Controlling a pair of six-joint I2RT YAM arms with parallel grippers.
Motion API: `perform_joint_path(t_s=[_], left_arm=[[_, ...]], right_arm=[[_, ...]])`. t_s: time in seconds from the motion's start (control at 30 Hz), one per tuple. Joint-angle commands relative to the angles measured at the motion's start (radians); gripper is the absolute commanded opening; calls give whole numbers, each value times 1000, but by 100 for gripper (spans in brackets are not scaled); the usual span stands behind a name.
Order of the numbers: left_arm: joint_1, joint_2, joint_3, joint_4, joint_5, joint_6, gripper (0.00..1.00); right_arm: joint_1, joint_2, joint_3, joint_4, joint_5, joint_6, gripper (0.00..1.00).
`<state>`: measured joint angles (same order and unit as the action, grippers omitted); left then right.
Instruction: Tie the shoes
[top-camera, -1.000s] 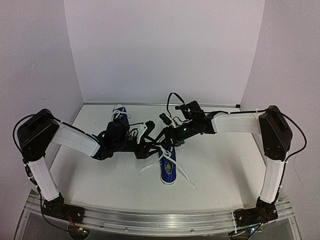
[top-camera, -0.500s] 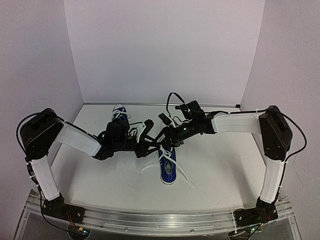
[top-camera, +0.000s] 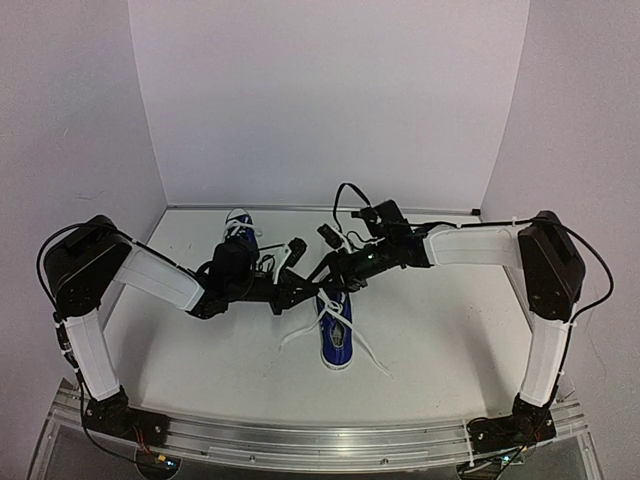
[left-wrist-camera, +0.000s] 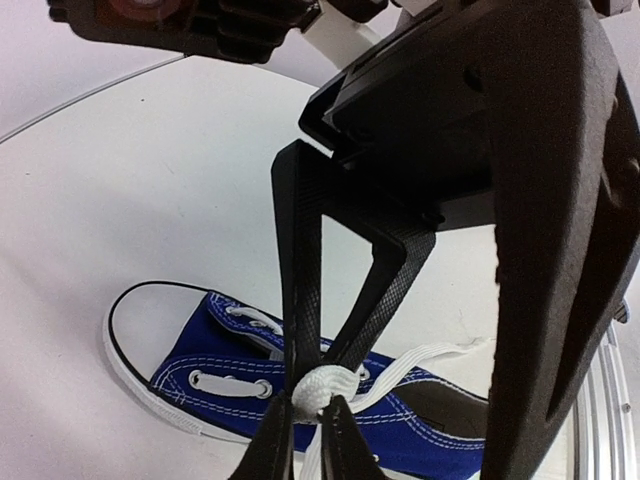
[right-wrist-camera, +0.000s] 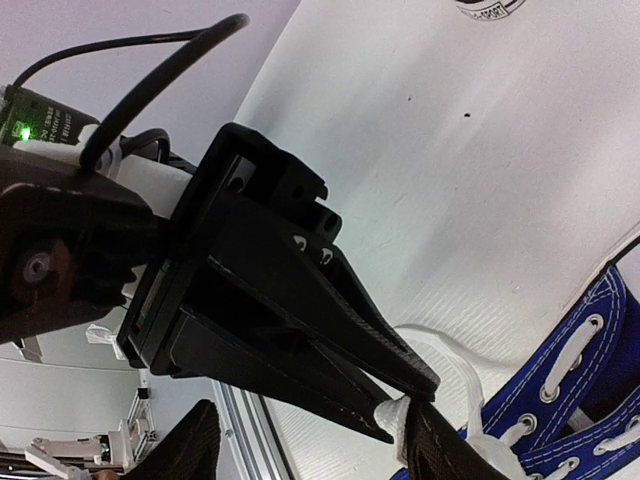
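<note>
Left claw (right-wrist-camera: 388, 412) pinches lace (right-wrist-camera: 452, 362): plain from right wrist, muddled overhead.

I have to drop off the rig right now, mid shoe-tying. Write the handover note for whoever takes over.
Left gripper: shut on the white lace of the near shoe.
Right gripper: open around the same lace, its fingers meeting the left's just above the shoe's eyelets.
Near shoe: mid-table, with two loose lace ends trailing on the table beside it.
Far shoe: at the far left of the table, no gripper holding it; its lacing is too small to judge.
Done: lace gathered and pinched by the left gripper only. No finished bow shows.
Left: complete the knot here, then do the far shoe.
</note>
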<state>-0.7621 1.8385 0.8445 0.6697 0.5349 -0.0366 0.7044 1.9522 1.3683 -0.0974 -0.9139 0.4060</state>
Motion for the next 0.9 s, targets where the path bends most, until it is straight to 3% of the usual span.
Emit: perform_joint_path(t_s=[0.0, 0.23, 0.53, 0.87], left_arm=[[7, -16, -9, 65, 17, 3, 5], [10, -25, -39, 60, 13, -1, 0], [11, -20, -46, 55, 10, -5, 0], [11, -16, -45, 32, 23, 3, 0]], right_arm=[[-37, -56, -22, 21, 29, 7, 60], [-79, -83, -18, -52, 112, -67, 56], [-78, -44, 26, -217, 208, -215, 34], [-49, 10, 80, -268, 228, -261, 30]])
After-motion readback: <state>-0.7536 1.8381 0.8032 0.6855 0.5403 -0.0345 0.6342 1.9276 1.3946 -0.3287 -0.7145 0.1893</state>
